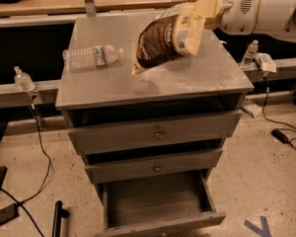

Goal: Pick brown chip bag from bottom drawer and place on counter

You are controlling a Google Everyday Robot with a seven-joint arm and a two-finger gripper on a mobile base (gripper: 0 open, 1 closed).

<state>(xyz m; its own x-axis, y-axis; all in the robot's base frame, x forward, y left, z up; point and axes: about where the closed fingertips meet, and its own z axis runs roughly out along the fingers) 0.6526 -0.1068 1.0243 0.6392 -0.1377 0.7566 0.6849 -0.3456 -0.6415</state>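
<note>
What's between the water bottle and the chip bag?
Only bare counter separates bottle and bag, per the camera view; the tool grips the bag's top end.

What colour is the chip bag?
Dark brown bag, cream ends; camera view. End effector holds it over the counter.

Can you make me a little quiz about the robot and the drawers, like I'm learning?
1. True or false: the bottom drawer is pulled open.
2. The end effector, above the right rear of the counter, holds: A a cup, B the brown chip bag, C a spoon?
3. Fill in: the water bottle lies on its ____.
Key: 1 true; 2 B; 3 side.
</note>
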